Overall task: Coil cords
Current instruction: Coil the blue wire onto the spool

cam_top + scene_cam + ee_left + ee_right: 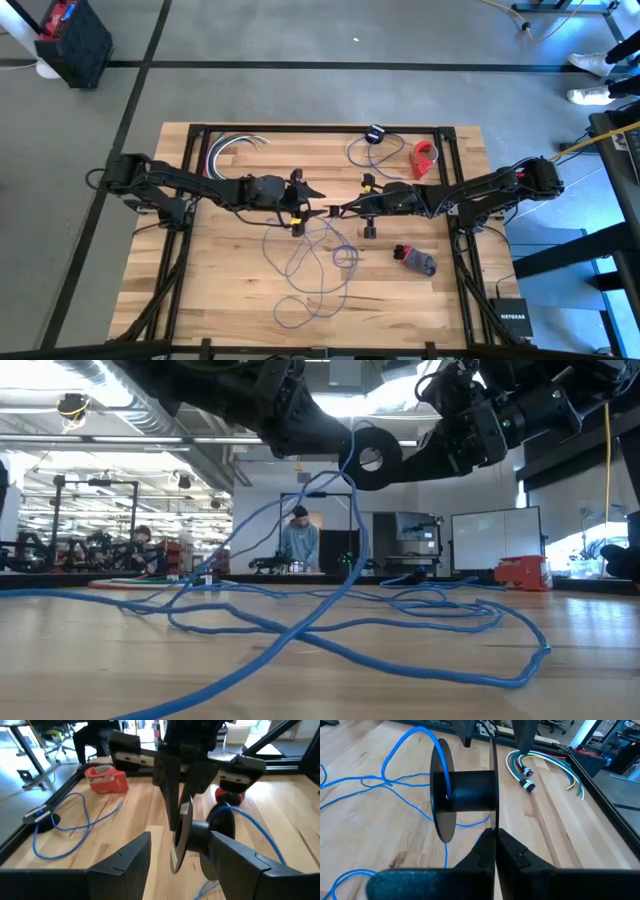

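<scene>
A black spool [470, 792] with two thin round flanges hangs above the middle of the table, and my right gripper [495, 832] is shut on it. A thin blue cord [310, 262] runs from the spool's hub [448, 795] down to loose loops lying on the wood [330, 625]. My left gripper [180, 840] reaches in from the table's left and is open. One of its fingers stands on each side of the flange that the right gripper holds. I see no touch. My right gripper pinches the rim of one spool flange [493, 817] between its two fingers. The fingers come from the table's right, slanting a little downward. The spool is lifted clear, its hub level and lying across the fingers. The cord hangs slack from the hub to the table.
Another blue cord with a small black end [372, 140] and a red tape dispenser [425, 157] lie near the far edge. Coloured cables [235, 145] lie at the far left. A grey and red object [415, 260] sits at the near right. People are in the room behind [300, 540].
</scene>
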Controlling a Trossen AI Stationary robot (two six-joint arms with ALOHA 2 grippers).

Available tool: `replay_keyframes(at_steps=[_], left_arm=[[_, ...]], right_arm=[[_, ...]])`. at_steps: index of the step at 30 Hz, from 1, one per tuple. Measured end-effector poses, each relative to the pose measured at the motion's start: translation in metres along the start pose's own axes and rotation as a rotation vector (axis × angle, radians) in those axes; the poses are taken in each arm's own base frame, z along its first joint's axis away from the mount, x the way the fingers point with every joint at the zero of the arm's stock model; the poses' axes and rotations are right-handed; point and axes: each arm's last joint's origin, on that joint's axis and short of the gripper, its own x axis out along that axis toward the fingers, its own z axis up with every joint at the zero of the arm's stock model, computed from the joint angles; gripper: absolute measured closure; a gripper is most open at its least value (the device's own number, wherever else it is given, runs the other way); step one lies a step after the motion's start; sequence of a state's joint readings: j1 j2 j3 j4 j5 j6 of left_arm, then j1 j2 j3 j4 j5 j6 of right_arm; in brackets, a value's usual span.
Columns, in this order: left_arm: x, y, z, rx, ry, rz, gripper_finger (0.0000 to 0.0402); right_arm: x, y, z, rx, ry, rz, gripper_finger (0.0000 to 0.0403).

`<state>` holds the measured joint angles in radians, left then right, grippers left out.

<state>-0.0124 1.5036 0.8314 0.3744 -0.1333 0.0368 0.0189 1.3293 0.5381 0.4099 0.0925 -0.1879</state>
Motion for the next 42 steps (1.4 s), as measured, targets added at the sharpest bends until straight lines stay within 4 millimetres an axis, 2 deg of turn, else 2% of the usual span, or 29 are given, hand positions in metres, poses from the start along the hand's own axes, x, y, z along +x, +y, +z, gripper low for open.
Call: replay_keyframes(at_steps=[7,12,17,22,31,37,42], left_arm=[[0.000,0.001,0.001,0.002,-0.010,0.002,0.0210],[0.009,0.002,-0.009,-0.004,0.021,0.004,0.0210],[0.013,0.005,-0.010,-0.007,0.022,0.007,0.0215],[0.014,0.004,-0.008,0.020,0.009,-0.044,0.0260],[0.014,0.005,-0.006,0.090,-0.006,-0.041,0.0392],[0.014,0.008,-0.007,0.074,-0.002,-0.033,0.0398],[0.014,0.008,-0.006,0.073,-0.001,-0.033,0.0396]], right_arm=[[0.000,0.000,0.001,-0.003,-0.012,-0.002,0.0399],[0.000,0.000,0.004,-0.001,-0.045,0.011,0.0399],[0.000,0.000,0.004,0.000,-0.048,0.015,0.0399],[0.000,0.000,0.004,0.000,-0.049,0.017,0.0399],[0.000,0.000,0.005,0.033,-0.061,0.017,0.0374],[-0.002,-0.002,0.010,0.074,-0.054,-0.022,0.0354],[-0.020,-0.009,0.026,0.039,0.075,-0.054,0.0329]])
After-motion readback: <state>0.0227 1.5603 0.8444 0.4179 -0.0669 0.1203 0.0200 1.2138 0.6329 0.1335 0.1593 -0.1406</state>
